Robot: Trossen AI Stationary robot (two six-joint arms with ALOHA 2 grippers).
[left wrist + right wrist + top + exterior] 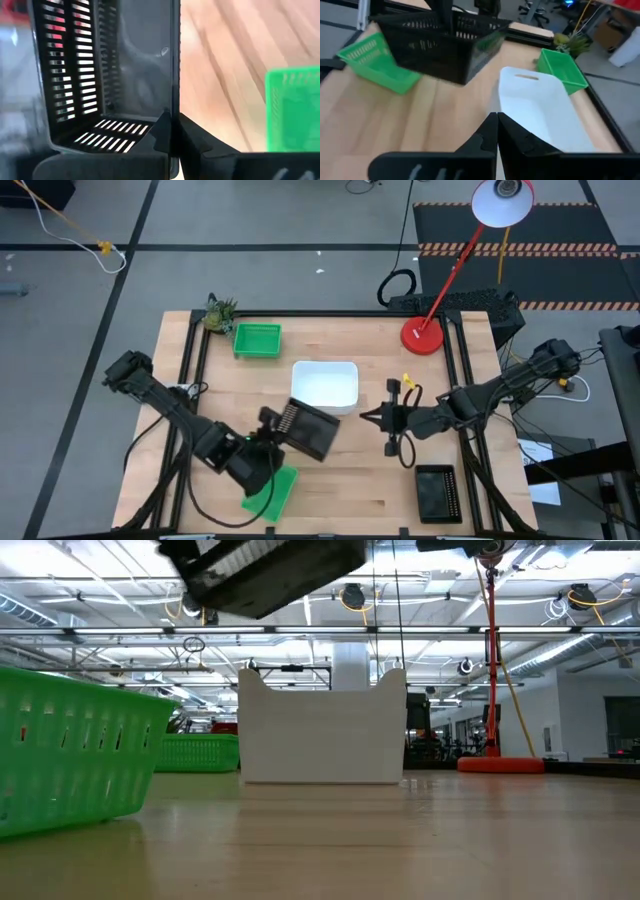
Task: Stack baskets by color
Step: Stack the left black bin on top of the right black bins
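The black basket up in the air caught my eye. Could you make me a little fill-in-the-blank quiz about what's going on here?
1. The left gripper holds the black basket by its ___.
2. The white basket stands on the table between two baskets coloured ___.
3. Another black basket sits on the table near the ___ arm.
4. The right gripper has its jaws ___.

Missing words: wall; green; right; shut

My two arms are dark, built of slim jointed links with bulkier black housings at the joints. Thin black cables trail along each one. The left gripper [172, 142] and right gripper [496, 135] both end in matte black, wedge-shaped fingers.
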